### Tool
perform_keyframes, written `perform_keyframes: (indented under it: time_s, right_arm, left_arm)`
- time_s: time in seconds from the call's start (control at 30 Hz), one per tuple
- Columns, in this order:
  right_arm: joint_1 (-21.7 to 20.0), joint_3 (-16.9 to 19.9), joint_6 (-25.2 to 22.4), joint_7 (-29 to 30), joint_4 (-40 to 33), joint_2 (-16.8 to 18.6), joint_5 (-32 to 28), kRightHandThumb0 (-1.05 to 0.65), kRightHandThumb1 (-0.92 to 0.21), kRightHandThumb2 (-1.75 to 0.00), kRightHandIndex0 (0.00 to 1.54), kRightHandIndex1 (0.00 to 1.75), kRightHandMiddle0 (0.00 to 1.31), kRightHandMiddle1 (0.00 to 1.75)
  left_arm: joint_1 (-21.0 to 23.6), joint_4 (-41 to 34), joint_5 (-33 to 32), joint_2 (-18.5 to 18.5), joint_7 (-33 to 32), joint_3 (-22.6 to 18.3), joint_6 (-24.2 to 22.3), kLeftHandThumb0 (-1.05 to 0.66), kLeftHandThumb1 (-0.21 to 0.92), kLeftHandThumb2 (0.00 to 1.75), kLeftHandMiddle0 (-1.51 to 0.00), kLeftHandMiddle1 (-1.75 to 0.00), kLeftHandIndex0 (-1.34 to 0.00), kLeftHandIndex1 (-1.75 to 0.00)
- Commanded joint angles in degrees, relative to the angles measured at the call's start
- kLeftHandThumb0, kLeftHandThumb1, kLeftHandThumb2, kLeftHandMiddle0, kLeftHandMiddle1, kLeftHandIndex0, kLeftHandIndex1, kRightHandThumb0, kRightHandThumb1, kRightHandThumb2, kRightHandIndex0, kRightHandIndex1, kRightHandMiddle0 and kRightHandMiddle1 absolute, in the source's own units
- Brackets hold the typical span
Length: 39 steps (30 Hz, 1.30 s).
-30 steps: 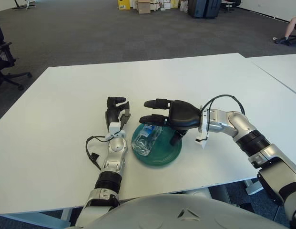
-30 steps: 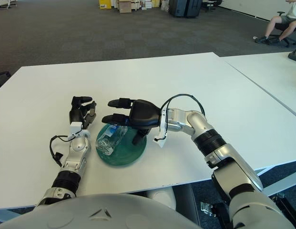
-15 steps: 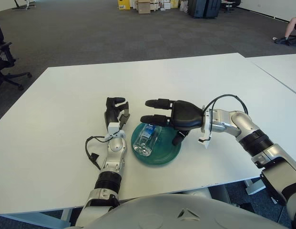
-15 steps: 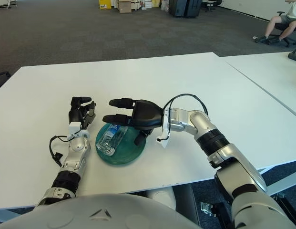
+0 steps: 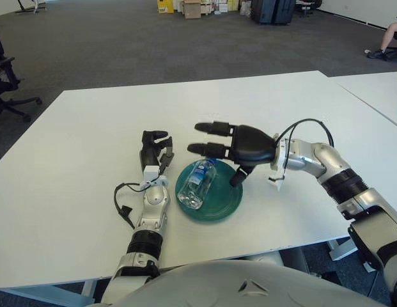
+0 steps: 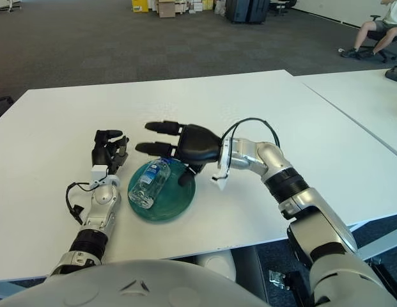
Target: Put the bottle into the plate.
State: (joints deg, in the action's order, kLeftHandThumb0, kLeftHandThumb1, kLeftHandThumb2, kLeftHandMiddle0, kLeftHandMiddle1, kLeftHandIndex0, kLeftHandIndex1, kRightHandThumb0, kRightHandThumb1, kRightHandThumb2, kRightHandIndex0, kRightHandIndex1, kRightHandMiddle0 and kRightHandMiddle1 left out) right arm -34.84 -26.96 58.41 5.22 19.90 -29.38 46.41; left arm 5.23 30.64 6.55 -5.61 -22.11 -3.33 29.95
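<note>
Right hand (image 5: pixel 231 148) higher, bottle (image 5: pixel 199 183) beneath fingers (image 5: pixel 208 128).

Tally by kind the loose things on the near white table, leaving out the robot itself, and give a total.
Clear plastic bottle with a blue label, lying on its side in the plate: 1
Round dark green plate: 1
Total: 2
The right hand shows open above the plate; the left hand shows left of it.

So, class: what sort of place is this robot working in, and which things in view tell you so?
Probably an open-plan office or lab: grey carpet, white tables, an office chair at the left, stacked boxes along the far wall.
</note>
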Motion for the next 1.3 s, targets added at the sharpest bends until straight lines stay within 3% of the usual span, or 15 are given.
perform_keyframes:
  time_s: [0.0, 0.13, 0.33, 0.57, 0.9, 1.07, 1.27]
  right_arm:
    - [-3.4, 2.8, -1.0, -0.8, 4.9, 2.6, -8.0, -1.02, -0.92, -0.86, 0.01, 0.0, 0.02, 0.02]
    - [-2.7, 5.1, -1.4, 0.9, 8.4, 5.5, -13.0, -1.0, -0.92, -0.83, 0.05, 0.01, 0.01, 0.17]
    - [-5.2, 9.6, -0.9, 2.0, 18.1, 9.8, -21.8, -0.92, -0.92, -0.75, 0.15, 0.04, 0.0, 0.39]
    - [-5.8, 14.7, -3.2, 3.3, 23.4, 14.5, -28.2, -0.88, -0.92, -0.65, 0.24, 0.06, 0.0, 0.6]
    - [1.2, 21.4, -17.5, -5.5, 18.6, 23.5, -47.6, -0.77, -0.92, -0.61, 0.31, 0.09, 0.0, 0.81]
    - [3.6, 24.9, -18.9, -8.4, 22.3, 26.6, -52.6, -0.69, -0.92, -0.58, 0.39, 0.13, 0.0, 0.87]
    - [7.3, 26.4, -18.7, -8.4, 21.1, 29.3, -52.8, -0.63, -0.92, -0.61, 0.4, 0.28, 0.0, 0.94]
  left_arm:
    - [1.8, 1.9, 0.9, 1.1, -0.9, -0.6, 2.1, -0.36, 0.92, 0.46, -0.54, -0.92, -0.26, -1.68]
    - [2.4, 3.0, 1.7, 1.2, -1.7, -0.8, 2.7, -0.36, 0.92, 0.46, -0.54, -0.94, -0.26, -1.69]
    - [2.3, -0.5, 3.1, 0.9, -2.1, -0.2, -1.6, -0.36, 0.92, 0.44, -0.57, -0.95, -0.28, -1.66]
    - [1.2, -3.2, 3.2, 0.5, -1.9, -0.1, -5.4, -0.36, 0.92, 0.43, -0.58, -0.93, -0.3, -1.64]
    - [-0.6, -6.8, 3.5, 0.2, -1.8, 0.4, -8.3, -0.35, 0.92, 0.43, -0.59, -0.92, -0.3, -1.64]
    - [-1.5, -8.7, 3.9, 0.2, -1.9, 0.7, -9.9, -0.35, 0.92, 0.43, -0.6, -0.92, -0.29, -1.64]
    - [-2.4, -10.6, 3.6, 0.1, -1.5, 0.9, -11.1, -0.35, 0.92, 0.43, -0.6, -0.91, -0.29, -1.64]
